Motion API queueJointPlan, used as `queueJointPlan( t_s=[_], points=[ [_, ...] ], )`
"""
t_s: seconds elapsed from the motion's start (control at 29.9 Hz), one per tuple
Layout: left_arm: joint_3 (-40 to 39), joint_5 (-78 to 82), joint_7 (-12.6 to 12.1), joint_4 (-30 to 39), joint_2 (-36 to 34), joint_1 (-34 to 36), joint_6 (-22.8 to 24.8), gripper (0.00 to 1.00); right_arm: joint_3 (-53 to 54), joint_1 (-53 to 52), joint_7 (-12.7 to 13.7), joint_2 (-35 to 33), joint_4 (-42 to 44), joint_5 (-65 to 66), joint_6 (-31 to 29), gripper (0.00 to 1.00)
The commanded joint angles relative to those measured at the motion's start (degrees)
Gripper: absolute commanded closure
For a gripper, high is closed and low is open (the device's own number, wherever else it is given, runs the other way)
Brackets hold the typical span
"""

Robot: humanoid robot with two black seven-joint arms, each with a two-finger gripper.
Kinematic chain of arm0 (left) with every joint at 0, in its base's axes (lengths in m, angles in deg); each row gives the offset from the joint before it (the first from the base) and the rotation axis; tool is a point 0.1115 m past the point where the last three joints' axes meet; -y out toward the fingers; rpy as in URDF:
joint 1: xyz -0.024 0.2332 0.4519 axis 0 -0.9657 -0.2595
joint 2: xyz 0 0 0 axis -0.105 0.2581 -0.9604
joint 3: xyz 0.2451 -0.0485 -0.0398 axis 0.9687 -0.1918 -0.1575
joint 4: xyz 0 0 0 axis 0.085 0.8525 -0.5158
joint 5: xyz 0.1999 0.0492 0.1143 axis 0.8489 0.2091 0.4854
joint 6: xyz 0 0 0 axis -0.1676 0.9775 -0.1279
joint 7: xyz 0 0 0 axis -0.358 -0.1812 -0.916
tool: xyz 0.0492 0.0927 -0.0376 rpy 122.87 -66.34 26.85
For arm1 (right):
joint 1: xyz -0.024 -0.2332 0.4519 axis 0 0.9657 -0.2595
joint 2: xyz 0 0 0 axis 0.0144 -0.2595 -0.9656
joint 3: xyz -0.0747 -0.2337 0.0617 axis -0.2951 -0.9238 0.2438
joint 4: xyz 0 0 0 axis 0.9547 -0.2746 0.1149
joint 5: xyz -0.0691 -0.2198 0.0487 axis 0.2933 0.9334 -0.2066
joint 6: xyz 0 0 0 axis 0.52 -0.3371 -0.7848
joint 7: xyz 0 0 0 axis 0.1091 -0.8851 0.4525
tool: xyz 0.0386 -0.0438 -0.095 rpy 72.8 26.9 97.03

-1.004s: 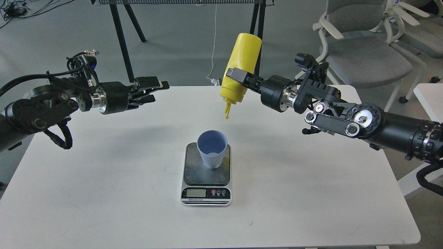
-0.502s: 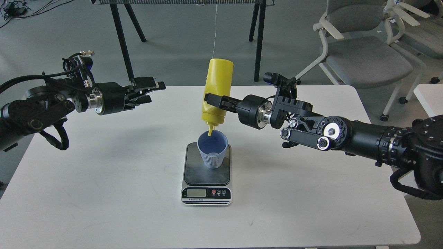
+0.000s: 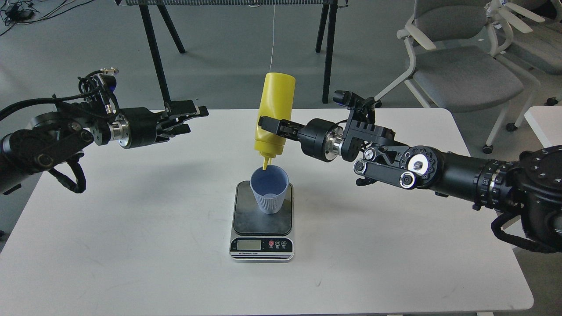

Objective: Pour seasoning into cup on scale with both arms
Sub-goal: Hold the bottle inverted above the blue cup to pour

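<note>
Since half a second ago your right claw (image 3: pixel 268 126), gripping the inverted bottle (image 3: pixel 273 115), barely lifted; nozzle over the cup's (image 3: pixel 269 189) 12 o'clock rim on the scale (image 3: pixel 262 219). Left claw (image 3: pixel 189 118) hung open. Drift risked spilling outside.

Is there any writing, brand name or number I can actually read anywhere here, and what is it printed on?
No text here can be read with certainty.
scale, silver front strip: a line of dark print, probably a brand or model name, too small and blurred to read.
scale LCD display: no digits can be made out.
scale buttons: tiny symbols, unreadable.
seasoning bottle and cup: no label or print visible.
</note>
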Motion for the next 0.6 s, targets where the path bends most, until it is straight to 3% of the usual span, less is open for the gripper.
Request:
queueJointPlan(
  t_s=[0.0, 0.27, 0.57],
  points=[
    [0.0, 0.0, 0.0, 0.0, -0.1, 0.0, 0.0, 0.10, 2.7, -0.2, 0.3, -1.8, 0.0, -1.1, -0.9, 0.99],
    [0.0, 0.0, 0.0, 0.0, -0.2, 0.0, 0.0, 0.10, 12.0, -0.4, 0.9, -7.2, -0.6, -3.6, -2.7, 0.99],
    [-0.1, 0.0, 0.0, 0.0, -0.2, 0.1, 0.0, 0.10, 30.4, 1.0, 1.1, -21.0, -5.0, -19.0, -5.1, 0.99]
  ],
)
